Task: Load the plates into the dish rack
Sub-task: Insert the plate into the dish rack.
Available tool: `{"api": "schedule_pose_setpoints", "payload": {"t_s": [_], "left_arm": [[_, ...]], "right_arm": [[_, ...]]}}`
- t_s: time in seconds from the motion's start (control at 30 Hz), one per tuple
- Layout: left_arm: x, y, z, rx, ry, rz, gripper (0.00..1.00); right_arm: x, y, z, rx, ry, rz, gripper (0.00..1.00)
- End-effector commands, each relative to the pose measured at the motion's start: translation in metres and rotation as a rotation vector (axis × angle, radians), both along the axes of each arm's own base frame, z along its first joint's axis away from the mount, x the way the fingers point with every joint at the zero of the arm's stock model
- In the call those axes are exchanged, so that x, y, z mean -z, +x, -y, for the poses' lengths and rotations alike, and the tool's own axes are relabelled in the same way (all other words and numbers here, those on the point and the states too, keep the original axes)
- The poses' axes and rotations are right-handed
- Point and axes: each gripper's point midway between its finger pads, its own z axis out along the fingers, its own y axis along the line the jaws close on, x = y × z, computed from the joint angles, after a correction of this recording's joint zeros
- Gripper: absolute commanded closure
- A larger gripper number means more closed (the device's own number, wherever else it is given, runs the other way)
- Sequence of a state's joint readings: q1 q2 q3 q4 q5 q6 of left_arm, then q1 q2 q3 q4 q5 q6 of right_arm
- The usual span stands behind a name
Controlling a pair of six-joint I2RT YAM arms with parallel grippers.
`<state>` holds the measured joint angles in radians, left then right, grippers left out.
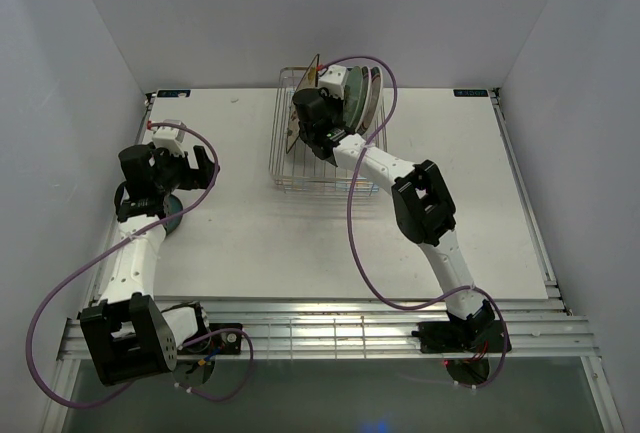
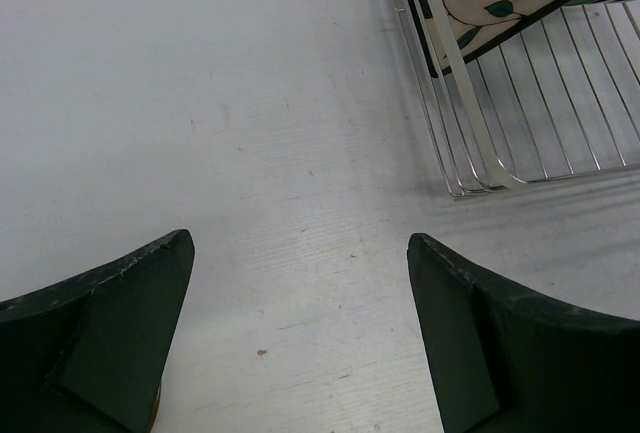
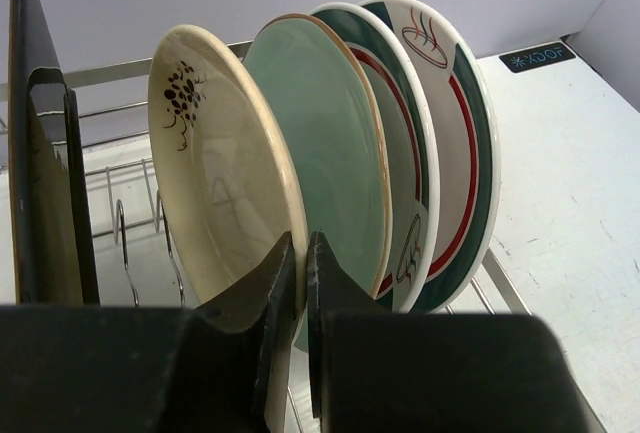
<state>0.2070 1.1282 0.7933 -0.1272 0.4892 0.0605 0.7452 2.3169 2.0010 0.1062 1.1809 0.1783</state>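
Slots of the dish rack (image 1: 283,161) stand open between the square plate (image 3: 45,183), left, and the cream plate (image 3: 215,173). Further plates (image 3: 335,153) pack the right.

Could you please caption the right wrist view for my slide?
Right gripper pinching the cream plate upright in the dish rack.

Light falls evenly from overhead in the top view, leaving the white table (image 1: 500,213) bright, almost washed out, with only faint soft shadows beneath the arms; the walls read a cool grey and the bottom strip is dim; in the left wrist view the table surface is crisp, while the fingers (image 2: 110,343) of the left gripper (image 2: 300,236) sit dark with little detail; in the right wrist view the cream plate (image 3: 220,183) carries a soft sheen and pale reflections; the fingers (image 3: 250,343) of the right gripper (image 3: 303,243) are underexposed and slightly soft; the square plate (image 3: 25,153) at the left edge is nearly black.
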Motion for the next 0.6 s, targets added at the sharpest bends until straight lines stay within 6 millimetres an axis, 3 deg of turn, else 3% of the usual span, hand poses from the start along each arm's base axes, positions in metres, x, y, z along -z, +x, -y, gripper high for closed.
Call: {"api": "schedule_pose_setpoints", "payload": {"t_s": [0.0, 0.23, 0.57], "left_arm": [[-0.012, -0.003, 0.005, 0.024, 0.008, 0.039, 0.02], [-0.012, -0.003, 0.005, 0.025, 0.009, 0.04, 0.02], [-0.011, -0.003, 0.005, 0.026, 0.008, 0.038, 0.02]], "right_arm": [[-0.023, 0.001, 0.008, 0.075, 0.08, 0.087, 0.92], [-0.025, 0.003, 0.009, 0.058, 0.094, 0.092, 0.92], [-0.003, 0.011, 0.0, 0.011, 0.129, 0.057, 0.92]]}}
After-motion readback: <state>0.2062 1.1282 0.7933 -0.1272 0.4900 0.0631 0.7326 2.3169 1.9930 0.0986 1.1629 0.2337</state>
